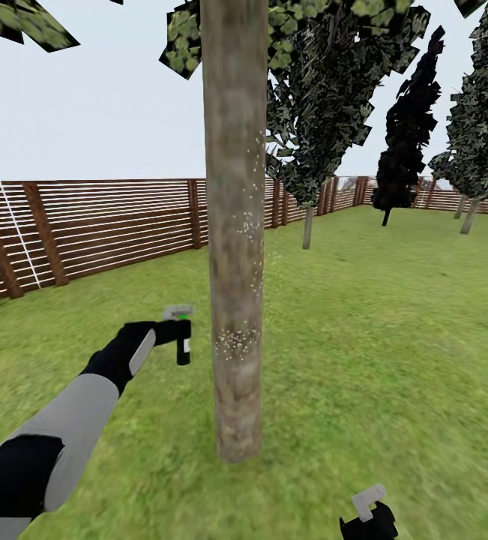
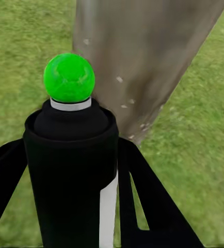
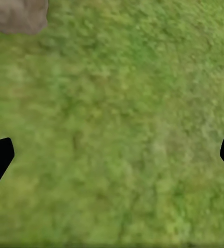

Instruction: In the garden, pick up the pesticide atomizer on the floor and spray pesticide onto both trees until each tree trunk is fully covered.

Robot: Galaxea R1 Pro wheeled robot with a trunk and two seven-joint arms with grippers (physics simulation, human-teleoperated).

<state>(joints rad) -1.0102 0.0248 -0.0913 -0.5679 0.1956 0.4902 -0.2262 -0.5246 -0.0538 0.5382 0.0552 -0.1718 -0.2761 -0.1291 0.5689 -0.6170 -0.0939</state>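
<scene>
Head view, left to right: brown fence (image 1: 86, 225) at left edge. Left gripper (image 1: 170, 335), lower left, jaws clenched on pesticide atomizer (image 1: 182, 341), green dot on top. Just beside it, tree trunk (image 1: 235, 225) in middle, dotted with white pesticide (image 1: 236, 343). Right gripper (image 1: 369, 514), bottom right, jaws spread wide over lawn (image 1: 393, 337).

My left gripper (image 1: 167, 335) grips the pesticide atomizer (image 1: 181, 335) just beside the tree trunk (image 1: 235, 225), white pesticide (image 1: 236, 343) specks dotting its bark; my right gripper (image 1: 369, 516) hangs low, apart from the trunk.
</scene>
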